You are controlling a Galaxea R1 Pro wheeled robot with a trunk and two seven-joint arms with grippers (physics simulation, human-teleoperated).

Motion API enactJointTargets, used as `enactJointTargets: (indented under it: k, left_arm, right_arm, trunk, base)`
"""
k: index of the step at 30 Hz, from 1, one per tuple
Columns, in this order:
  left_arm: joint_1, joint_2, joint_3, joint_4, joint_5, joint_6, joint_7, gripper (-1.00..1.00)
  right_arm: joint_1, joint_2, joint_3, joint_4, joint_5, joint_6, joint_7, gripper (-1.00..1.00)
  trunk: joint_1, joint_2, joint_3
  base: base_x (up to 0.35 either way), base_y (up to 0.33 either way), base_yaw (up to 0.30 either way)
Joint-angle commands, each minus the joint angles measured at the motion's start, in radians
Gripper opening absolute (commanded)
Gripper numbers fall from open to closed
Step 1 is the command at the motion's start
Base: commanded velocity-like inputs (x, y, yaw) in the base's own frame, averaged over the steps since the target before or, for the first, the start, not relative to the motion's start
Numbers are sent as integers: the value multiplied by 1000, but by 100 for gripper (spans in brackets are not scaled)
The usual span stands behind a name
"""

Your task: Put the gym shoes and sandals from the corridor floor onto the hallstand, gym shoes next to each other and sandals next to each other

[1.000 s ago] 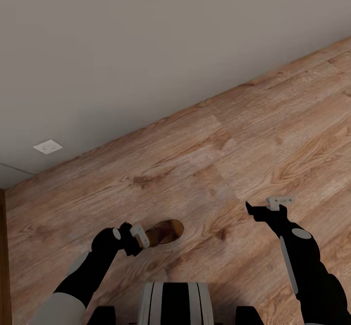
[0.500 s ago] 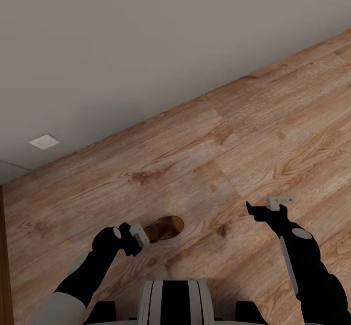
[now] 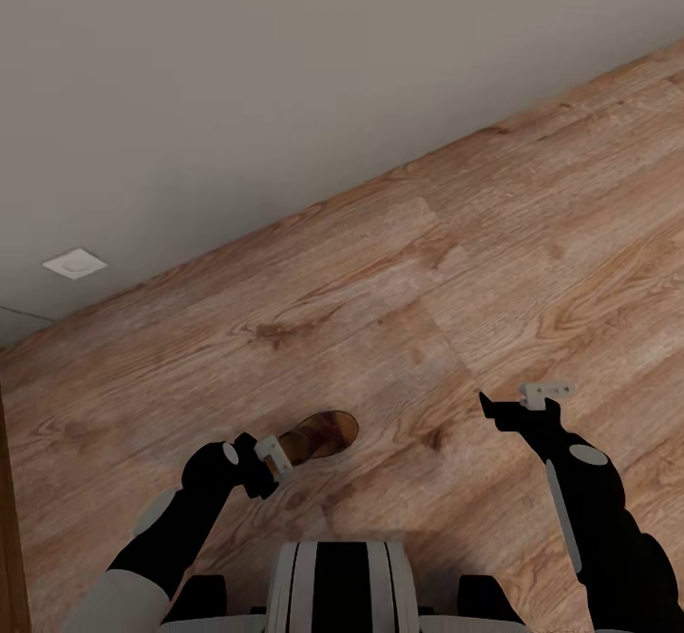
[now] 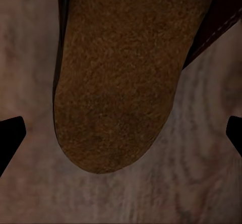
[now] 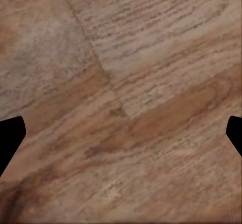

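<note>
The arms shifted with the camera; left fingers are open around the sandal's heel, not gripping.

1. No text, label, brand, number or sign can be read in any view;
2. the sandal shows a plain tan footbed — no stamp or logo on it (seen close in the left wrist view);
3. the small white wall plate is blank — too small to show any marking.
</note>
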State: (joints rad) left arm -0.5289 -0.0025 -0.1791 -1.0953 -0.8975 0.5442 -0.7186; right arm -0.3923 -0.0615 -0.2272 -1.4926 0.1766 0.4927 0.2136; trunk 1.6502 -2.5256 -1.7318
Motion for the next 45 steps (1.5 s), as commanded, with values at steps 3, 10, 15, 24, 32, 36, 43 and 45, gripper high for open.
enactJointTargets:
  k: [3, 10, 15, 24, 32, 36, 43, 45]
  left_arm:
    - [0, -1, 0, -1, -8, 3, -6, 100]
    - [0, -2, 0, -1, -8, 3, -7, 100]
    - [0, -2, 0, -1, -8, 3, -7, 100]
    - [0, -2, 0, -1, -8, 3, -6, 100]
    - [0, -1, 0, -1, -12, 3, -6, 100]
    - [0, -1, 1, -1, -27, 4, -6, 100]
    - [0, -1, 2, -1, -33, 4, -6, 100]
    - [1, -1, 2, -1, -34, 3, -5, 100]
  right_arm:
    - [0, 0, -1, -1, 11, 4, 9, 100]
    - [0, 0, -1, -1, 11, 4, 9, 100]
    - [0, 0, -1, -1, 11, 4, 9, 100]
    - [0, 0, -1, -2, 11, 4, 9, 100]
    - [0, 0, -1, -2, 11, 4, 9, 100]
    - [0, 0, -1, -1, 11, 4, 9, 100]
    - [0, 0, -1, -2, 11, 4, 9, 100]
    - [0, 0, -1, -2, 11, 4, 9, 100]
  trunk:
    - [0, 0, -5]
    - [0, 0, -9]
    - [0, 0, -9]
    - [1, -1, -21]
    - [1, -1, -21]
    - [1, -1, -21]
    - [1, -1, -21]
    - [1, -1, -21]
  base:
    - [0, 0, 0]
    - [0, 0, 0]
    - [0, 0, 0]
    - [0, 0, 0]
    - [0, 0, 0]
    - [0, 0, 0]
    - [29, 3, 0]
    - [98, 28, 0]
